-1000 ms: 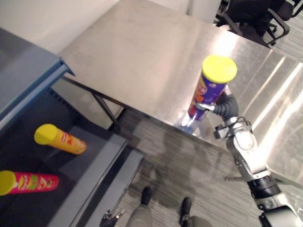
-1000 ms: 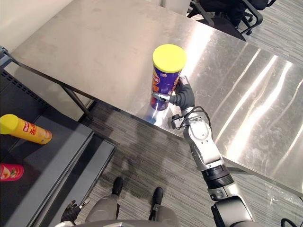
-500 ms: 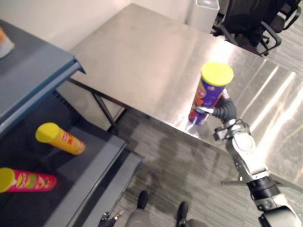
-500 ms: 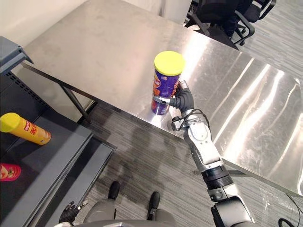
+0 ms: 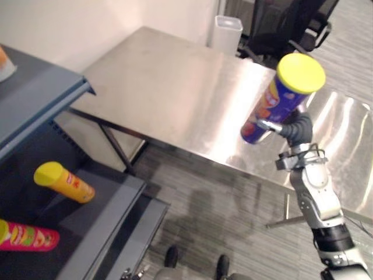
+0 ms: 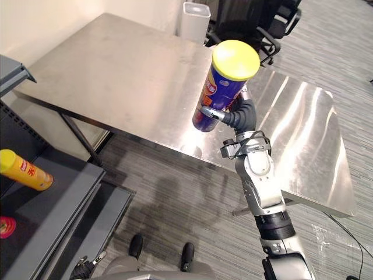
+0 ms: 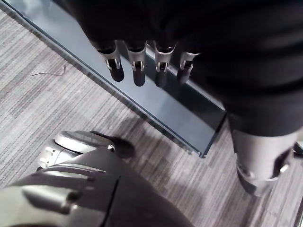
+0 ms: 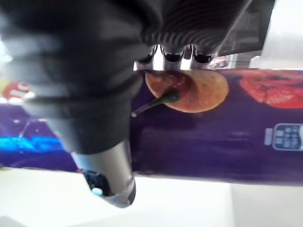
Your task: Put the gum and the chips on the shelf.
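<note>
Above the near edge of the steel counter (image 5: 175, 87), the right robot hand (image 5: 294, 127) holds the chips can (image 5: 275, 105) low on its body, fingers curled round one side and the thumb closing on the other, so the grip looks firm. The can appears clear of the surface and leans, its lid tipped up and away from the hand. It is a tall purple tube with a bright yellow lid, a blue band toward the base and pictures of chips on its side; the wall looks smooth and stiff, so it would probably slip rather than crush if the hold loosened. The step in hand is judged to be the carry over to the blue-grey shelf (image 5: 41, 99), which stands well apart on the robot's left. Because the grip sits near the bottom, the long upper part may swing, so a slow, level turn would serve best, with the can kept above the counter edge until it is past it. On the lower board a yellow can (image 5: 61, 182) and a red can (image 5: 26, 236) stand upright, and the free board beside them looks the safer target. The left robot hand (image 7: 138, 71) hangs with straight, relaxed fingers, holding nothing, over the floor by the shelf's base.
</note>
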`<state>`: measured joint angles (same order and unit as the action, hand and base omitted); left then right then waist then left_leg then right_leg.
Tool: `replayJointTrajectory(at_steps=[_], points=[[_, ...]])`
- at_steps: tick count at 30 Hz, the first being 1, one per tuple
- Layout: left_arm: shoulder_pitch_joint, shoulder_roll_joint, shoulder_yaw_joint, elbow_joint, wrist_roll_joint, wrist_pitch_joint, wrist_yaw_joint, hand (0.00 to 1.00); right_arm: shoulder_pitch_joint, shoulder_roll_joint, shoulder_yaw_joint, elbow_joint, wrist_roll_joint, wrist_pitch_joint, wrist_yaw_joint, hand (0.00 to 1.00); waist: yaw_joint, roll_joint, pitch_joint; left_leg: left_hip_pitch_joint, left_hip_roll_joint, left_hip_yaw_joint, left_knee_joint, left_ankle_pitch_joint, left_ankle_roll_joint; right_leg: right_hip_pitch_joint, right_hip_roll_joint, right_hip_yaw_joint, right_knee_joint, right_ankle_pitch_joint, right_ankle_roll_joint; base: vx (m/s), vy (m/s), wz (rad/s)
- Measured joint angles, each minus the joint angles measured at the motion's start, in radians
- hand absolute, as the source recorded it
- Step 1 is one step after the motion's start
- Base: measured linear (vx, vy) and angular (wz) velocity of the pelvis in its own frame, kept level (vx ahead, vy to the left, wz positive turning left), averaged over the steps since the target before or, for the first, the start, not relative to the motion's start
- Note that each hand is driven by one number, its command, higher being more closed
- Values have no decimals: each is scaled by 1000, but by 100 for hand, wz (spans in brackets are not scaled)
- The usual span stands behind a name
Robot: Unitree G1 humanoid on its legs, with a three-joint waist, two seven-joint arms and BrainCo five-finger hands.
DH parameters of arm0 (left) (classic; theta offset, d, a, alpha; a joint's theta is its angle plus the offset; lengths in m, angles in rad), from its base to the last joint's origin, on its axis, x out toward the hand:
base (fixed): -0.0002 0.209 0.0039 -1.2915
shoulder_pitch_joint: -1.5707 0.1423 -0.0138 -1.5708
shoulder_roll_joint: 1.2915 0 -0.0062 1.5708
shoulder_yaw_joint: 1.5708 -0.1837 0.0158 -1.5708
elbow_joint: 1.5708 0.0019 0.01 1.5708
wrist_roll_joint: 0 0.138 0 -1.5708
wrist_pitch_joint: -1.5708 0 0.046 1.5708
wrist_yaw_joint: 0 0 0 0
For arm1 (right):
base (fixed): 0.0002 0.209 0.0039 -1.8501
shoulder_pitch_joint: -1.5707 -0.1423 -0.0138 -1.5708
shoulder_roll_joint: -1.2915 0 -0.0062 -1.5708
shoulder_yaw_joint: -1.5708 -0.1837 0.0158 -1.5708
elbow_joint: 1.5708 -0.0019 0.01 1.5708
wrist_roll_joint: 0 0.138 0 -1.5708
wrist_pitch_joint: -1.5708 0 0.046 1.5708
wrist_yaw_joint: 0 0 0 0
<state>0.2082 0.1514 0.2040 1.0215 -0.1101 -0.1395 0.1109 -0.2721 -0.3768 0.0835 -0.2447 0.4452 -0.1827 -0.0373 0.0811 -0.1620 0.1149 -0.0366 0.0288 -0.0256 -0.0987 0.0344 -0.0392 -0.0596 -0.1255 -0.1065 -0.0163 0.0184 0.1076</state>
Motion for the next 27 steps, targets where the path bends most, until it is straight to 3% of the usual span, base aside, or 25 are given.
replayJointTrajectory(at_steps=[5,10,14,19,21,23,27], points=[[0,-4,0,13,0,9,-2,0,162,0,17,-128,86,-5,79,100,-31,7,-41,27,0,14,-1,-3,0,20,-1,10,3,-1,-1,-8,2,-5],[5,-2,0,36,0,12,-5,0,331,7,118,-217,75,-6,135,100,-49,13,-66,46,2,25,-2,-7,-6,29,-1,21,10,-4,-6,-34,7,-7],[8,-7,-1,52,7,1,-7,0,475,83,168,-221,-162,-13,147,100,-53,29,-86,57,3,36,-2,-8,-7,29,-3,32,22,-19,-11,-28,5,-8],[10,-9,-9,68,10,-26,-5,0,573,81,213,-176,-561,-91,47,100,-53,44,-97,59,2,34,-2,-5,-9,38,-3,27,18,-22,-7,-13,2,5],[3,-4,-24,87,12,-28,0,0,632,81,259,-114,-731,-92,23,100,-52,47,-103,61,2,24,-2,-7,-8,52,-4,17,13,-24,-8,-5,-4,15],[-8,1,-46,104,16,-29,2,0,672,82,295,-46,-798,-89,22,100,-53,54,-103,58,1,17,-2,-9,-4,56,-4,9,8,-24,-7,5,-2,11],[-12,1,-62,130,16,-32,3,0,714,94,318,56,-825,-84,22,100,-53,69,-106,62,1,18,-2,-12,-5,65,-3,9,1,-24,-7,3,0,1]])
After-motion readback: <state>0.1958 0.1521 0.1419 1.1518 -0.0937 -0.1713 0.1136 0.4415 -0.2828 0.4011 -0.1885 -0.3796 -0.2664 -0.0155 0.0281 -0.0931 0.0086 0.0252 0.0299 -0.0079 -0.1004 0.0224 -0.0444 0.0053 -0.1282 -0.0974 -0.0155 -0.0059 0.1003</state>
